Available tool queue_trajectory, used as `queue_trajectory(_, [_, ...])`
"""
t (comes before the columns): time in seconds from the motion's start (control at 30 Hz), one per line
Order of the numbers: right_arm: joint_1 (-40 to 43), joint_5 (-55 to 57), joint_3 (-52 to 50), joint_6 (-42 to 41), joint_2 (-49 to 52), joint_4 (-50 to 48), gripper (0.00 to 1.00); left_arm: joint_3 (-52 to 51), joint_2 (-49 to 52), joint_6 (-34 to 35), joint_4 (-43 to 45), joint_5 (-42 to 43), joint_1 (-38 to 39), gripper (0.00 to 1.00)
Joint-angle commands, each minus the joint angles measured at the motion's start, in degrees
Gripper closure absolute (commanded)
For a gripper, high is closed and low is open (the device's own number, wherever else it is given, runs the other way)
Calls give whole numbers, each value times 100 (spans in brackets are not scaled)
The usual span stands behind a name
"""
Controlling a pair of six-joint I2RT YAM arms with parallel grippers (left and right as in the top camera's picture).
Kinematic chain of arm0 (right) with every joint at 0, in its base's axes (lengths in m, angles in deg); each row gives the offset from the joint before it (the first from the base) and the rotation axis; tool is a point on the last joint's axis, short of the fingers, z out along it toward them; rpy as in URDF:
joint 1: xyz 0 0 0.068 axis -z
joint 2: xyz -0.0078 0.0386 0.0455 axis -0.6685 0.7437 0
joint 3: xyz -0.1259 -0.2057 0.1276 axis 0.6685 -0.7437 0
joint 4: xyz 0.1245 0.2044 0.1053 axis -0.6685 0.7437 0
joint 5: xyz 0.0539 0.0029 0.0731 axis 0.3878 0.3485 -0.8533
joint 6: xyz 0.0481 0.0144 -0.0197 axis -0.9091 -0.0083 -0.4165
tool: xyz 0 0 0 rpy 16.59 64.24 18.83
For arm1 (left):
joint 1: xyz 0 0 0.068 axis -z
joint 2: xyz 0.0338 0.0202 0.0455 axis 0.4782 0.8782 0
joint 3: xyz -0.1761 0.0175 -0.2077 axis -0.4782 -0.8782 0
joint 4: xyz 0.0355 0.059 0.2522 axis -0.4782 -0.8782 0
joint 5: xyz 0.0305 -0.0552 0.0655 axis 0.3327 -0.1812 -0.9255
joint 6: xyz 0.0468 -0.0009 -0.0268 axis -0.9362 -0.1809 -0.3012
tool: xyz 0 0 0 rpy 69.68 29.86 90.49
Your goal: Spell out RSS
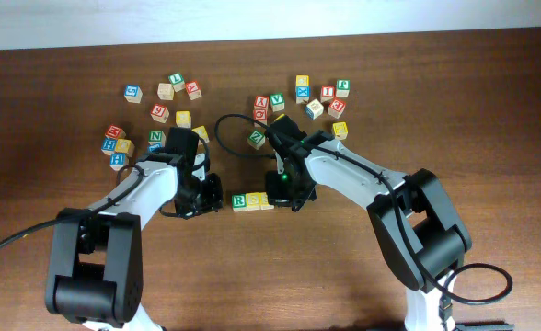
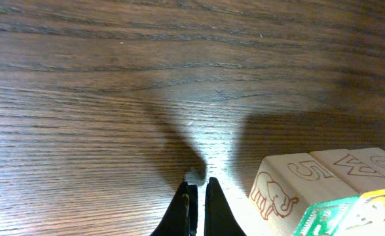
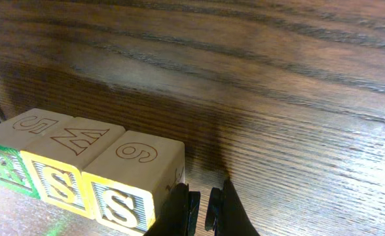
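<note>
At the upper left of the overhead view, loose cubes [image 1: 155, 115] lie scattered on the table [image 1: 436, 74]. Below them the left gripper [image 1: 211, 195] sits low at the row's left end, fingers clenched on nothing, with the row's blocks right by its tips in the wrist view. Mid-frame the R [image 1: 239, 200], first S [image 1: 253, 200] and second S [image 1: 267, 199] stand touching in a line, letters up, so the word looks already spelled. The right gripper [image 1: 284, 191] rests just beside the second S, also pinched shut and empty — the two probably flank the row to square it. Other cubes [image 1: 307, 97] lie at upper centre-right. No container shows.
</note>
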Motion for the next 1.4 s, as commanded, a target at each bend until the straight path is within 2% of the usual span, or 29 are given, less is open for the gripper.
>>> queue_trajectory(0.0, [-31, -140, 61, -46, 94, -35, 96, -59, 114, 57, 17, 195, 33, 100])
queue_trajectory(0.33, [-31, -260, 61, -46, 94, -57, 96, -59, 114, 52, 120, 382, 33, 100])
queue_trajectory(0.77, [-31, -398, 61, -66, 94, -105, 96, -59, 114, 57, 273, 356, 369, 100])
queue_trajectory(1.37, [-7, -415, 66, -63, 94, -190, 96, -59, 114, 52, 291, 201, 365, 100])
